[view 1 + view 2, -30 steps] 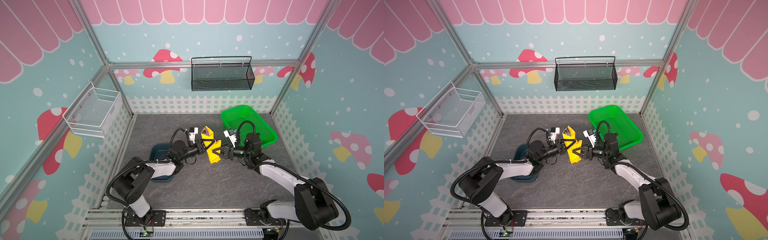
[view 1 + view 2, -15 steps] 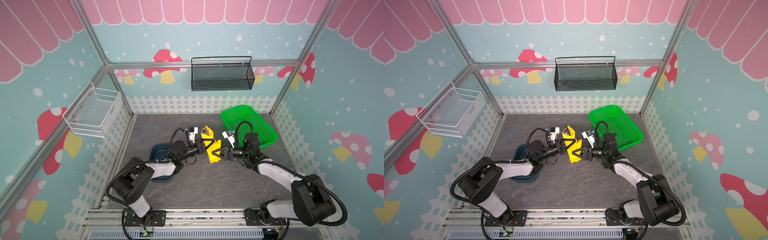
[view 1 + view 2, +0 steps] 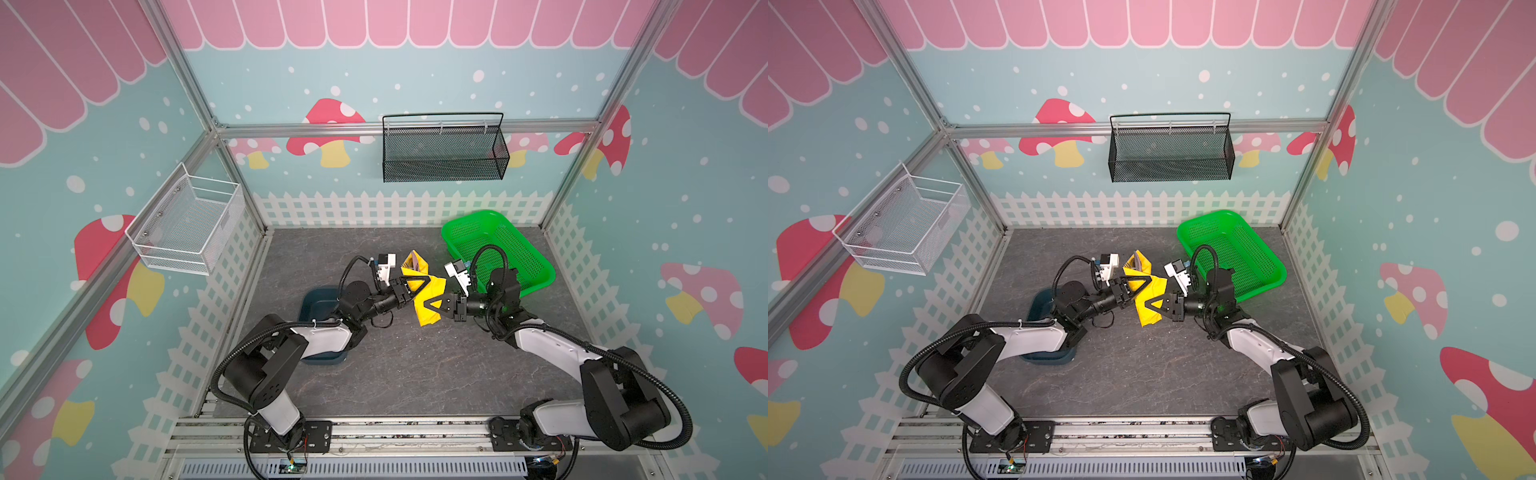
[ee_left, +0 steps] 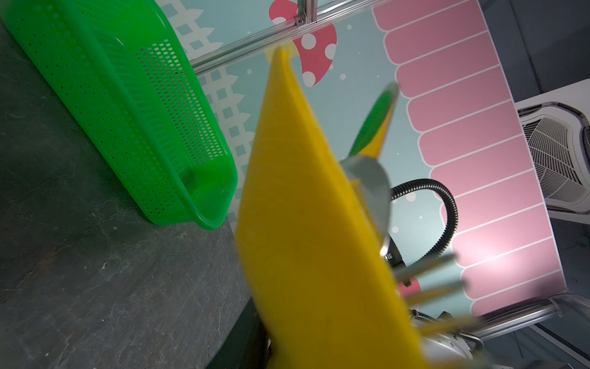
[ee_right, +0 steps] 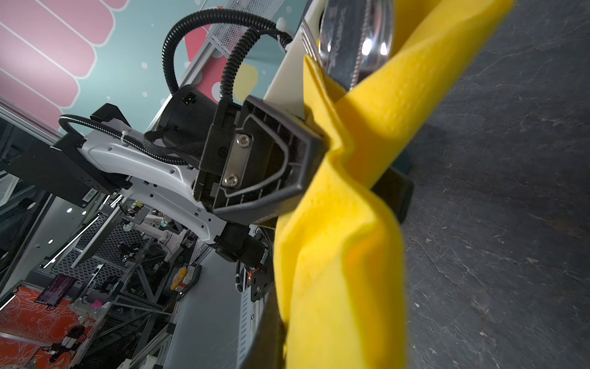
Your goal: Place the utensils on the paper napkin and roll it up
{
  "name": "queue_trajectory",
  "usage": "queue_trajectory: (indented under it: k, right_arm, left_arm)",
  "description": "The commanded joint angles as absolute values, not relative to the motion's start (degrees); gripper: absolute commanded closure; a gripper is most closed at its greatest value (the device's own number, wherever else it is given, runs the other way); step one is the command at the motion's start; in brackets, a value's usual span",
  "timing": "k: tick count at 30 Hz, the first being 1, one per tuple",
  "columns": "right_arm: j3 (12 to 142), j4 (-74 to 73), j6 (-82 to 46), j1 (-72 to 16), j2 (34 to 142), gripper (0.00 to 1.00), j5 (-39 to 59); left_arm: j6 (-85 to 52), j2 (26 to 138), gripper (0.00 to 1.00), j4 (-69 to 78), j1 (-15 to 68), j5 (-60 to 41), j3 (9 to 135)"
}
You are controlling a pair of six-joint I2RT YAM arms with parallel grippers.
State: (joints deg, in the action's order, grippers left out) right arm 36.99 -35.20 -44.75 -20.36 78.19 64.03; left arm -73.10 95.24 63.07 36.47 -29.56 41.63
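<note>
Napkin position, both top views: the paper napkin (image 3: 428, 316) (image 3: 1148, 318) is wrapped into a creased bundle at mid-table, between the dark blue tray (image 3: 318, 301) and the green basket (image 3: 503, 249), apart from both. The left gripper (image 3: 424, 279) (image 3: 1145, 282) meets the bundle from the tray side at its upper part. The right gripper (image 3: 423, 304) (image 3: 1143, 306) meets it from the basket side, lower down, with its jaws closed on the yellow paper. Whether the bundle's lower end touches the grey table (image 3: 415, 374) cannot be told. Left wrist view: the napkin (image 4: 303, 239) fills the centre, out of focus. The utensils (image 4: 370, 182) project from its far end, a spoon bowl and blurred fork tines among them, and the basket (image 4: 127, 111) stands beside. Right wrist view: the left gripper (image 5: 351, 172) has one black finger on each side of the napkin (image 5: 344, 271), cinching the paper to a narrow waist. The utensils (image 5: 357, 41) show at the open end as a serrated knife blade and a spoon.
</note>
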Motion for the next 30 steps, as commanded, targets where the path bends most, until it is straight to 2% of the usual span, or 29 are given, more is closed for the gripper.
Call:
queue_trajectory:
  k: [1,7,18,26,28,30]
  right_arm:
    - [36.0,-41.6,-47.1,-20.7,77.9,0.97,64.6]
    - [35.8,-42.9,-48.3,-20.7,78.1,0.98,64.5]
    - [36.2,-42.9,-49.3,-20.7,78.0,0.97,64.8]
    - [36.0,-43.0,-49.1,-20.7,78.2,0.97,65.4]
    - [35.9,-43.0,-49.1,-20.7,78.3,0.96,65.6]
    - [35.9,-43.0,-49.0,-20.7,78.6,0.95,65.8]
  left_arm:
    - [-73.7,94.4,0.65,65.6,36.8,-29.7,41.6]
    - [-73.6,95.5,0.58,66.4,37.0,-30.4,41.7]
    - [-71.6,95.9,0.58,64.4,38.0,-30.7,42.6]
    - [-69.8,94.6,0.69,62.9,38.1,-28.9,42.7]
    - [-69.4,94.3,0.76,62.8,38.1,-28.8,43.0]
    - [-69.4,94.1,0.76,62.9,38.1,-28.5,43.1]
